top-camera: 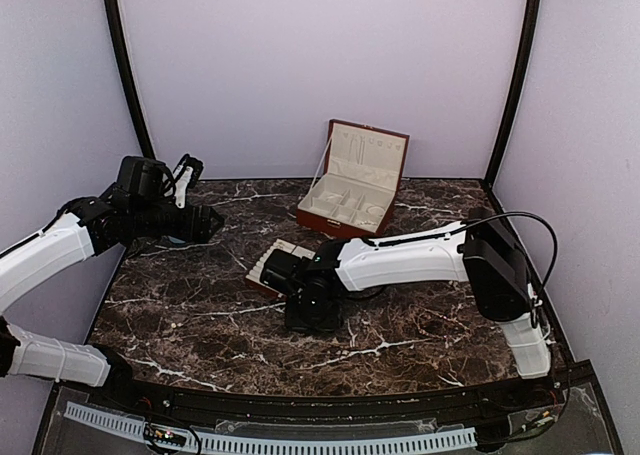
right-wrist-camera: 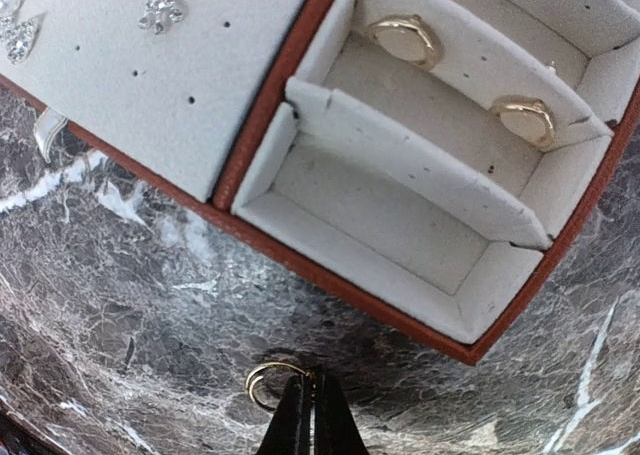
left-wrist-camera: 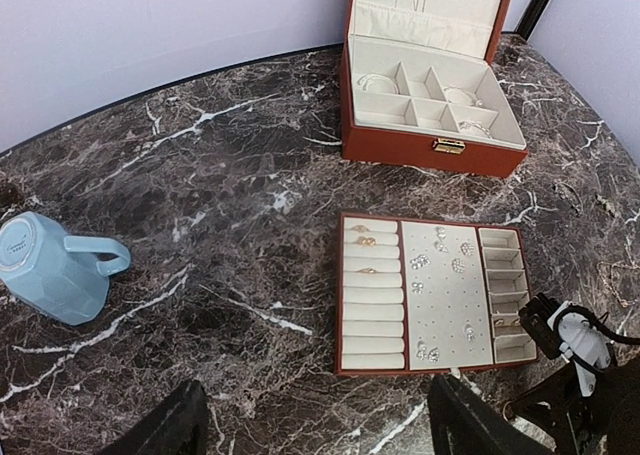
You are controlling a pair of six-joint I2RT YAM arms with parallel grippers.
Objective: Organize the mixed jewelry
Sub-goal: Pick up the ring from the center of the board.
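Right gripper (right-wrist-camera: 308, 383) closed, pinching the gold ring (right-wrist-camera: 268, 381) on the marble. The tray's (right-wrist-camera: 300, 257) empty corner compartment (right-wrist-camera: 380, 215) lies just ahead of it. Left gripper (left-wrist-camera: 320, 425) open, well apart.

- Left of the tray (left-wrist-camera: 372, 293) — bare marble (left-wrist-camera: 230, 215), free as far as the blue cup (left-wrist-camera: 50, 270).
- Behind it: the open hinged box (left-wrist-camera: 430, 105).
- Its near right corner — right gripper (right-wrist-camera: 308, 390), low.
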